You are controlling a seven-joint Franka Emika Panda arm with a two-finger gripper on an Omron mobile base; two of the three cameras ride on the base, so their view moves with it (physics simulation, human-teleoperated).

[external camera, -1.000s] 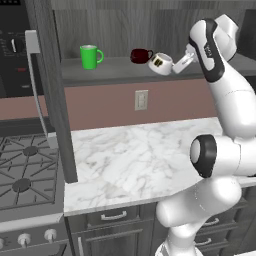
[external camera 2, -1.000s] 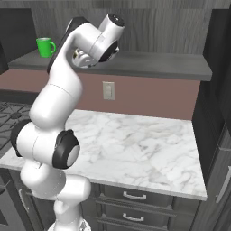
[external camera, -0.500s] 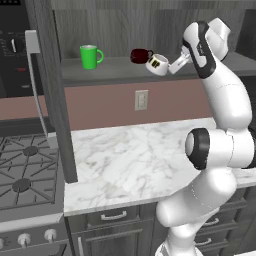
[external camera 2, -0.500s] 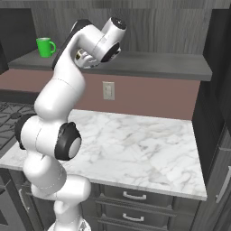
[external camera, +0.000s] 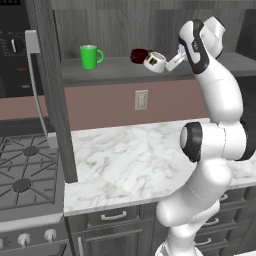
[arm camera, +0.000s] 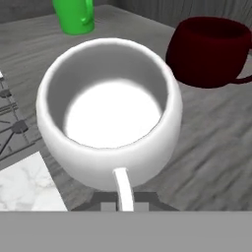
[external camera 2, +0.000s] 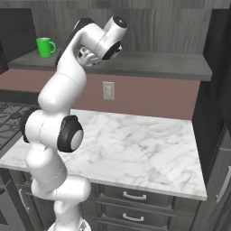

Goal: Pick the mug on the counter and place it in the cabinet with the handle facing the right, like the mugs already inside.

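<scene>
Three mugs are seen at the cabinet shelf (external camera: pixel 115 70), which serves as the landmark. Nearest the hand camera, the white mug (arm camera: pixel 109 114) is held at its handle (arm camera: pixel 123 189) by the gripper (arm camera: pixel 126 203), whose jaws are closed on that loop; the mug is tilted, with its open mouth turned toward the hand camera. In the left base view the white mug (external camera: pixel 154 61) is carried at the front edge of the shelf, only partly tilted, with its dark-and-yellow emblem visible; whether it touches the board cannot be told. Just behind it on the shelf, the dark red mug (arm camera: pixel 210 50) is stood upright, close to the white one. Farther along the shelf, well apart, the green mug (external camera: pixel 90 56) is stood upright. Below the shelf, the marble counter (external camera: pixel 130 160) is spread.
</scene>
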